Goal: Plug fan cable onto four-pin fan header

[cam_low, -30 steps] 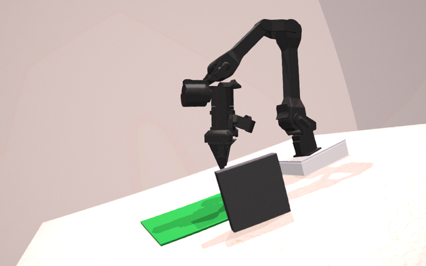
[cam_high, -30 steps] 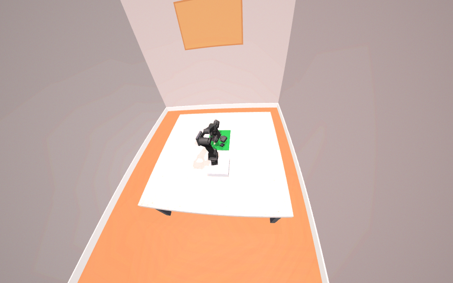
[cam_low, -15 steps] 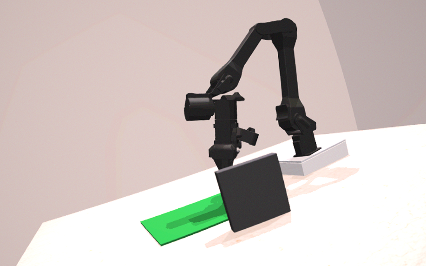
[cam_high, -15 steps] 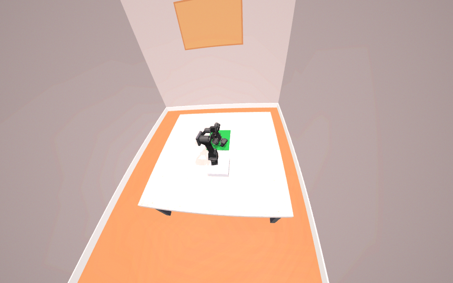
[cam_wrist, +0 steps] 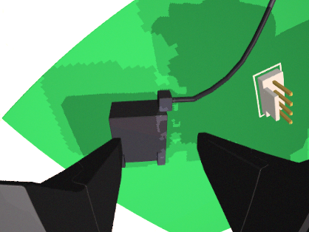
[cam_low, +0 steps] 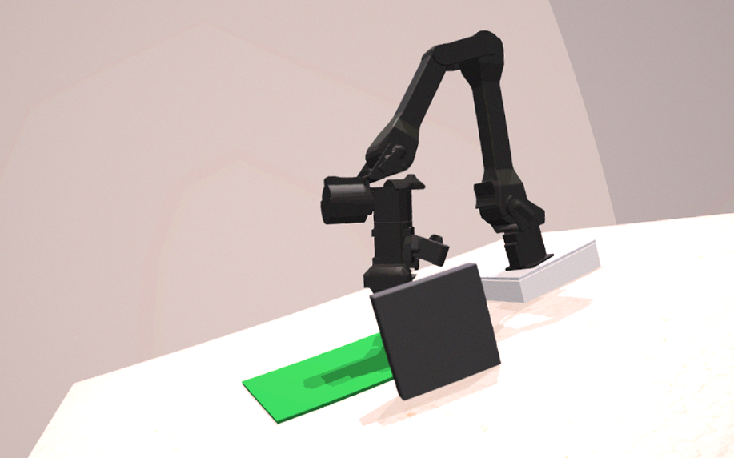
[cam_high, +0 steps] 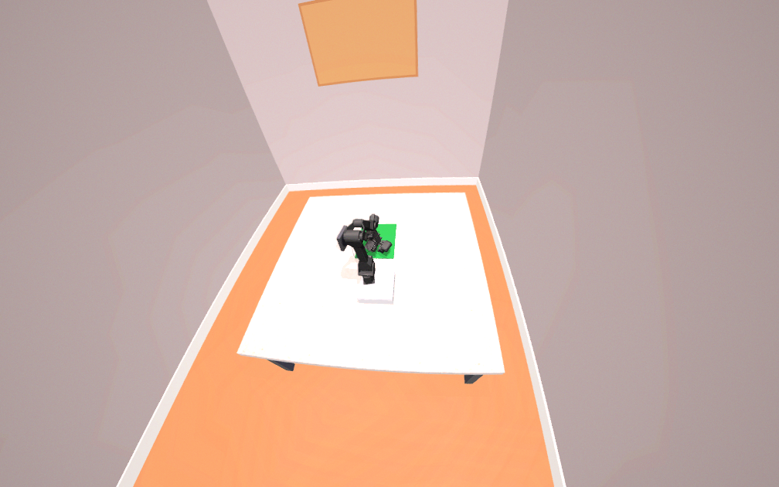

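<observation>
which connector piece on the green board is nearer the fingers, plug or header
The dark grey cable plug, lying just ahead of the left finger; the white four-pin header sits farther right.

Arm point(cam_low: 488, 117) all black, shiny, long thin links with chunky round joints. Foot bolted on flat pale grey base plate point(cam_low: 567, 267). Fat black drum on wrist. Small black box sticks out near gripper point(cam_wrist: 157, 178). Fingers black, wedge-shaped, pointed tips.
</observation>
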You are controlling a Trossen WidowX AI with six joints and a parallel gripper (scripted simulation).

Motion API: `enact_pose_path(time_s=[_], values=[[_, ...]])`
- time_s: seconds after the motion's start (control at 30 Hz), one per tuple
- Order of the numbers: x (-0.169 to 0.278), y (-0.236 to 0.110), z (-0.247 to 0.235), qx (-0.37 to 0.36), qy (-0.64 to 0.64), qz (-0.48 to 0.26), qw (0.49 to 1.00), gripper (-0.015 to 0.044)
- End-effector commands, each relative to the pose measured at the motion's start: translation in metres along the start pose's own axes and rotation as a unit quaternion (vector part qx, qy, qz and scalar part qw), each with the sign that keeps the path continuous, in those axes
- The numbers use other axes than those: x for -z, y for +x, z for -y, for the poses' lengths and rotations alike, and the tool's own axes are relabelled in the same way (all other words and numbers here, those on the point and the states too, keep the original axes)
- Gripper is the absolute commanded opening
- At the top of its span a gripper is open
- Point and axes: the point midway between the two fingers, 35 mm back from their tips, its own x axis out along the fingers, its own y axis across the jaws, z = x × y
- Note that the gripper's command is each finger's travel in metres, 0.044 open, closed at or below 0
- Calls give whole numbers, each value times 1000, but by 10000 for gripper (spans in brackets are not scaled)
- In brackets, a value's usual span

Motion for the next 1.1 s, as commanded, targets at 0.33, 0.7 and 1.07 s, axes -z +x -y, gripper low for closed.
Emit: enact_pose_path(time_s=[0.33, 0.7, 1.07], values=[[-9, 17, -3, -5, -2, 5, 1000, 210], [-9, 17, -3, -5, -2, 5, 1000, 210], [-9, 17, -3, -5, -2, 5, 1000, 210]])
